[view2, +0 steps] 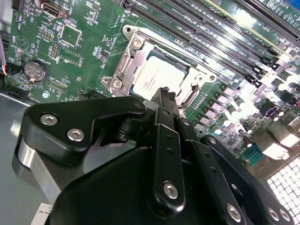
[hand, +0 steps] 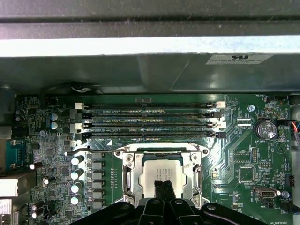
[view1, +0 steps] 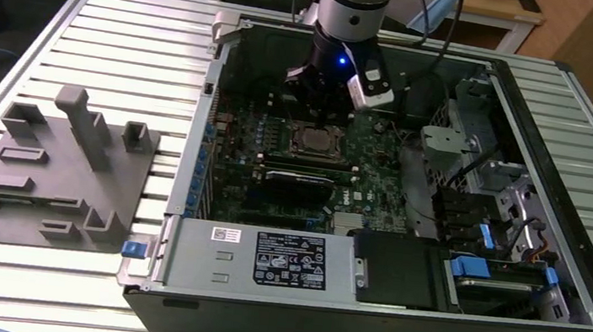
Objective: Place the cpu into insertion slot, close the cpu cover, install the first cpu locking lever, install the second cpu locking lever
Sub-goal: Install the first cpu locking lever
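Note:
The cpu point(hand: 159, 171) lies flat in the insertion slot point(view1: 316, 141) on the green board, its silver top showing in both wrist views point(view2: 157, 75). The cpu cover point(hand: 127, 176) lies down around it as a silvery frame point(view2: 123, 70). A thin wire lever point(hand: 91, 149) runs along one side of the socket, and another bent lever point(view2: 190, 96) sits at the opposite side. My gripper point(hand: 164, 190) hangs just over the chip's edge, fingers pressed together with nothing between them point(view2: 165, 101). In the exterior view the gripper point(view1: 320, 109) is inside the open case, right above the socket.
Several long memory slots point(hand: 150, 119) run beside the socket. A black card point(view1: 297, 185) lies in front of it in the exterior view. Case walls point(view1: 203, 121), a power supply point(view1: 263, 255) and drive bays point(view1: 495, 207) hem in the board. A grey fixture point(view1: 47, 169) lies on the table.

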Tool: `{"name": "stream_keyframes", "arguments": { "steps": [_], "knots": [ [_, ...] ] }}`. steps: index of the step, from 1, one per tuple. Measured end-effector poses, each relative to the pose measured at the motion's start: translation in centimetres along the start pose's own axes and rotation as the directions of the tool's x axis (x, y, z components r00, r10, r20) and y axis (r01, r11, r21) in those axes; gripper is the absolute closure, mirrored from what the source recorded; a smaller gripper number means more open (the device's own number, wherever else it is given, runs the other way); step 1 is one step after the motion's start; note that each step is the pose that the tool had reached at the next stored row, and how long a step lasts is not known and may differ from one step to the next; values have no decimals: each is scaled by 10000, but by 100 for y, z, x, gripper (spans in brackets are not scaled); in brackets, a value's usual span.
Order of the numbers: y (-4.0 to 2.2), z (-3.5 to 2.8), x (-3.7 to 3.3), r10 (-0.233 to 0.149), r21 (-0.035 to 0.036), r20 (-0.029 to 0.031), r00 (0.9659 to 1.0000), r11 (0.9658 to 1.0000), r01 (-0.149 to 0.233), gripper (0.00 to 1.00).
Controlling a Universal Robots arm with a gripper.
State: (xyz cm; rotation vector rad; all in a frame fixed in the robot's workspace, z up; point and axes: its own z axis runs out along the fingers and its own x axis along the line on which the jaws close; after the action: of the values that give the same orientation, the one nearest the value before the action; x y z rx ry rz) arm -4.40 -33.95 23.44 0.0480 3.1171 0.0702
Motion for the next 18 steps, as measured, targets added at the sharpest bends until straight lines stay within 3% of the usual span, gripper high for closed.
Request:
{"name": "stream_keyframes", "arguments": {
  "steps": [5,14,18],
  "knots": [
    [0,-1,8,-1,1,-1,10000,10000,1,89],
    [-6,-3,186,0,0,0,10000,10000,0,89],
    [-6,-3,199,-1,1,0,10000,10000,1,89]
  ]
}}
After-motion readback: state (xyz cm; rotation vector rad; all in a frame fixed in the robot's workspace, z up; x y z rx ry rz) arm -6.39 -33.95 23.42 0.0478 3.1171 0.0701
